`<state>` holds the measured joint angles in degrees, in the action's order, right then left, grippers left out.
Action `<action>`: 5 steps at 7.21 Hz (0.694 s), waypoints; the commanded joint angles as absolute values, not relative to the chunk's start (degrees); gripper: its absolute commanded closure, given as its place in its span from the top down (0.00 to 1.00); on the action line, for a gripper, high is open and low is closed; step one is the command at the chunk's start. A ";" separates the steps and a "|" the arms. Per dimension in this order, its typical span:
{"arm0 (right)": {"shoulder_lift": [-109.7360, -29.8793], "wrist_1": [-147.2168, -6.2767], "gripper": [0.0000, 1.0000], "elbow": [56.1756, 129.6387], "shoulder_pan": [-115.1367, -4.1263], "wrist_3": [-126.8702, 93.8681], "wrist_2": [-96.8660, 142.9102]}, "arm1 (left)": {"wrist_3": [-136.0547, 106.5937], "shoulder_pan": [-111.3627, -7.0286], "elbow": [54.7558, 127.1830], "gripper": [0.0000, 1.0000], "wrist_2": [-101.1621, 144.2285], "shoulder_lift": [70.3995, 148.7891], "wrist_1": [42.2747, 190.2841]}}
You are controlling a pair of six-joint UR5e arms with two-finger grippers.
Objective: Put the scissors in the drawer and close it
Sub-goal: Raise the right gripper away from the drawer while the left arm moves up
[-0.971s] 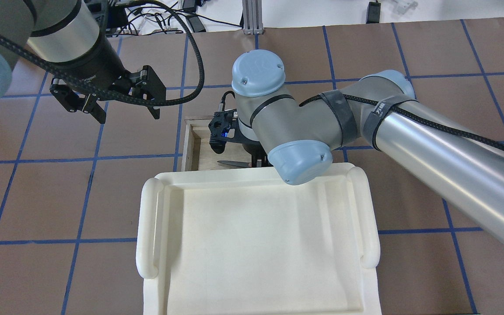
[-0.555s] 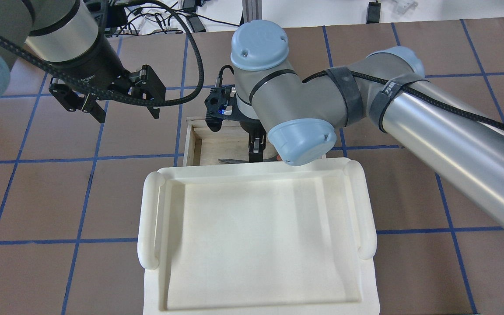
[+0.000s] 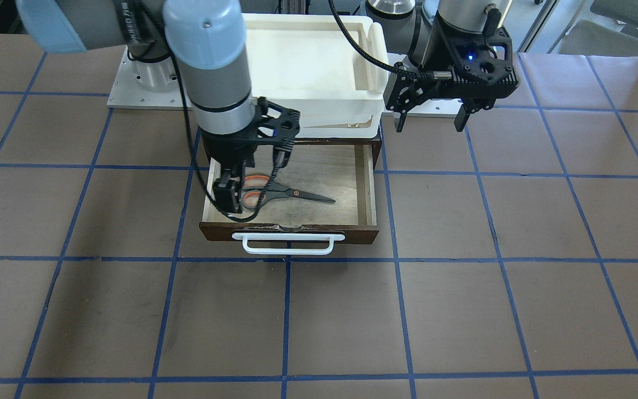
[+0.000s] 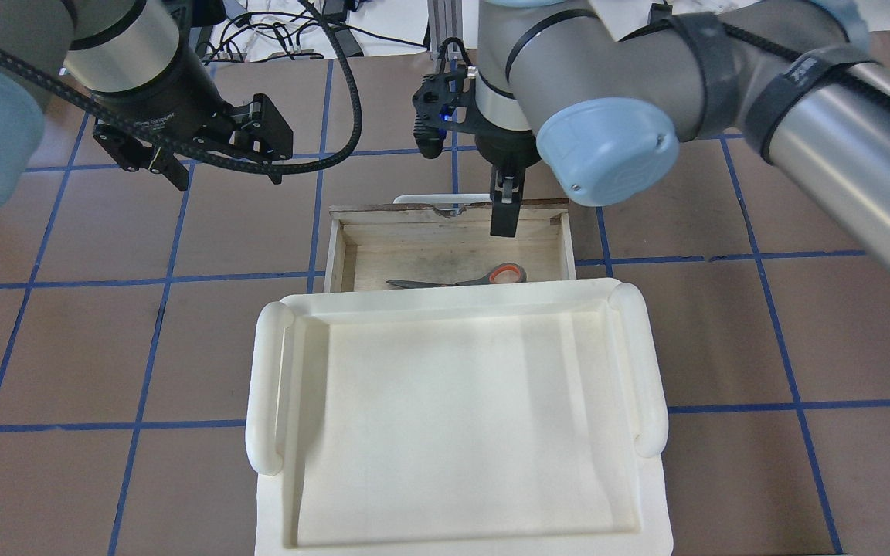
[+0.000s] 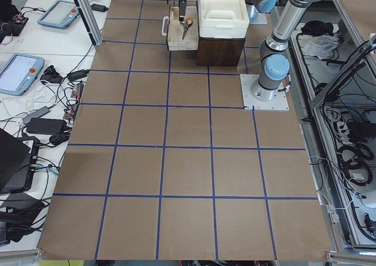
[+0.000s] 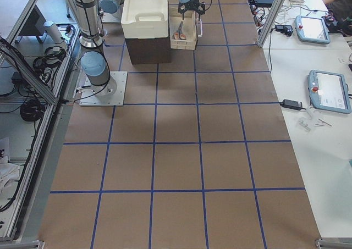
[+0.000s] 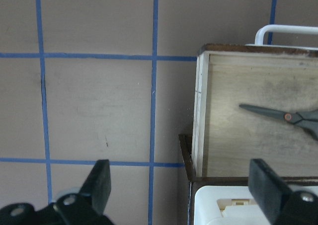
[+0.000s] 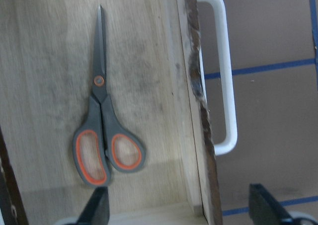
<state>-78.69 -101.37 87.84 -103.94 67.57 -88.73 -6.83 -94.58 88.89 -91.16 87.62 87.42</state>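
Observation:
The scissors [image 3: 283,192] lie flat on the floor of the open drawer [image 3: 368,183], black handles lined orange, blades closed. They also show in the overhead view [image 4: 468,278] and the right wrist view [image 8: 102,130]. My right gripper [image 3: 231,185] hangs open and empty above the drawer, over the handle end of the scissors and near the drawer front [image 4: 505,208]. My left gripper [image 4: 225,174] is open and empty, above the table beside the drawer [image 3: 430,119]. The white bar handle [image 3: 288,244] faces away from me.
A white plastic tray [image 4: 267,386] sits on top of the dark brown cabinet [image 5: 220,49] and overhangs the rear of the drawer. The brown table with blue grid lines [image 3: 407,310] lies all around. Desks with tablets [image 6: 327,89] stand beyond the table.
My right gripper has risen off the scissors and moved toward the drawer front. The scissors now lie free in the drawer. My left arm has barely moved.

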 commanded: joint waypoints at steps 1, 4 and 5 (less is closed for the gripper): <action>-81.46 -97.57 1.00 87.45 -94.52 73.30 -88.42 | -6.77 -94.40 88.86 1.00 -91.23 87.63 86.31; -84.63 -96.68 1.00 87.54 -93.69 57.59 -88.51 | -6.94 -93.87 89.12 1.00 -91.15 87.72 86.14; -85.07 -96.59 1.00 87.54 -93.87 47.30 -88.42 | -7.73 -94.48 89.47 1.00 -91.06 87.98 86.22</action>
<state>-84.19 -96.81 87.53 -93.79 59.08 -88.49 -7.07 -94.04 89.15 -91.19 87.80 86.30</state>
